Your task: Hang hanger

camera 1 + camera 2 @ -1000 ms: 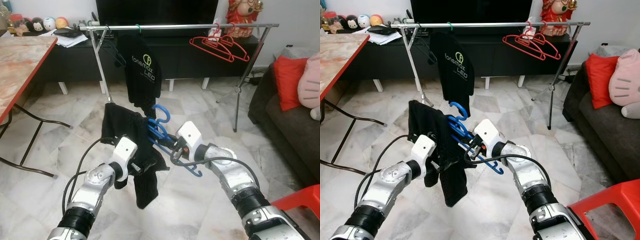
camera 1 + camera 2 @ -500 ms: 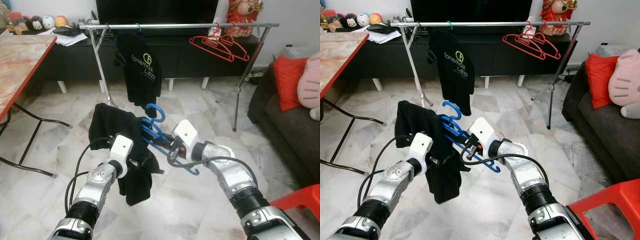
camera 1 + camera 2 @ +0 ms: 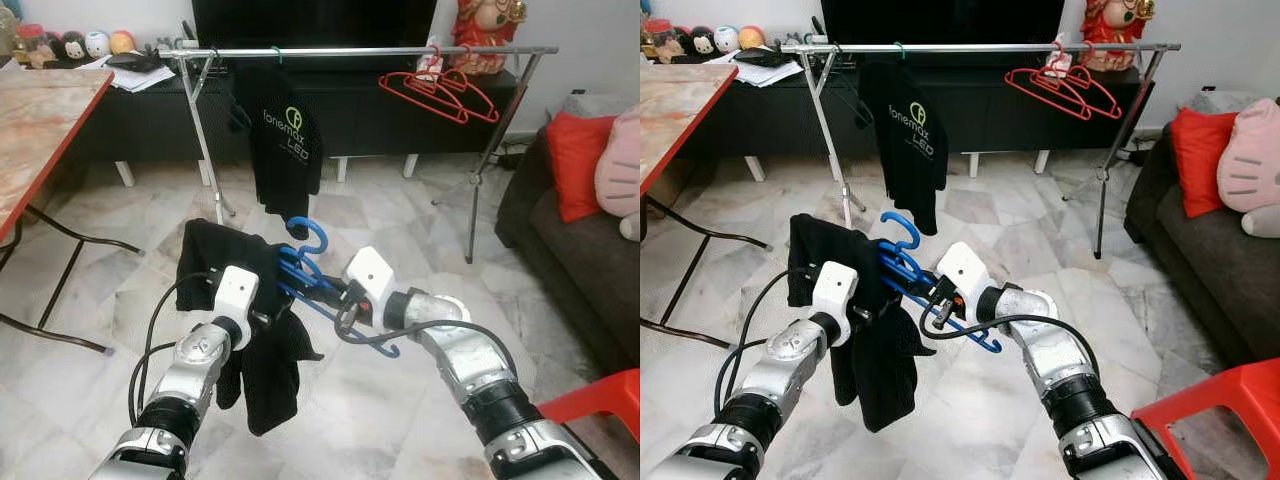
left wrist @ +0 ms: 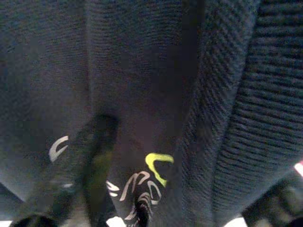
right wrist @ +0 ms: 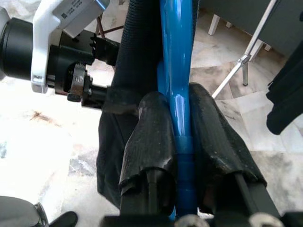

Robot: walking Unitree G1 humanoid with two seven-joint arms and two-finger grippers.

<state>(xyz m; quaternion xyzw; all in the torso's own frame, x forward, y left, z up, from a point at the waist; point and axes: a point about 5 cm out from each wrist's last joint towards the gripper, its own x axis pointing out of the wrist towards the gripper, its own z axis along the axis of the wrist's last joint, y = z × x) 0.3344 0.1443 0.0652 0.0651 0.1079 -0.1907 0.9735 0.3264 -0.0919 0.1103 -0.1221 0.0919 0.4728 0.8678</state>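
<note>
Hanger, blue, with a black shirt draped on it, is held well short of the rail. Right gripper is clamped on its bar; left gripper is buried in cloth, its grip unclear. Carrying step: next, lift the hook over the rail.

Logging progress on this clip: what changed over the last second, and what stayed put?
The left pincer has drawn the black garment leftward, bunching it lower along the blue hanger. The hanger's hook stayed at about the same height. The right pincer stays clamped on the hanger's blue bar. The rail, the hung black shirt and the red hangers are unchanged.
</note>
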